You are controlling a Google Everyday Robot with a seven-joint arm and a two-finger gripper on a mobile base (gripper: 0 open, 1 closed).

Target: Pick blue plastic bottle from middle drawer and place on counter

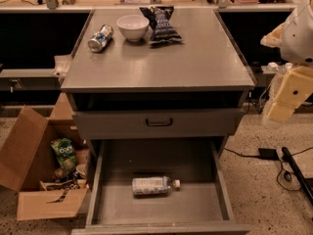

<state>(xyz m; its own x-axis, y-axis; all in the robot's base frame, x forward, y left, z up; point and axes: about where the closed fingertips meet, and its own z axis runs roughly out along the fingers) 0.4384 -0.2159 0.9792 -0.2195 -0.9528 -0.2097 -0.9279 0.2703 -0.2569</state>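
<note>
blue plastic bottle point(152, 185) lying in open middle drawer point(205, 202), pincer point(283, 104) at right beside counter point(161, 62)

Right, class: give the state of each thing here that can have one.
Wide grey metal drawer tray: pulled open.
Small clear plastic bottle: capped, lying sideways in it.
Grey drawer front with black handle: shut.
Blue-and-silver drink can: lying sideways on the grey cabinet top.
White round bowl: upright.
Brown cardboard box: flaps open.
Robot's pincer: right of the cabinet top, away from the bottle.

No text is legible: print on the chip bag point(161, 24), the drink can point(100, 38) and the blue plastic bottle point(152, 185) cannot be read. The gripper point(282, 107) hangs far right, beside the table point(171, 65).
</note>
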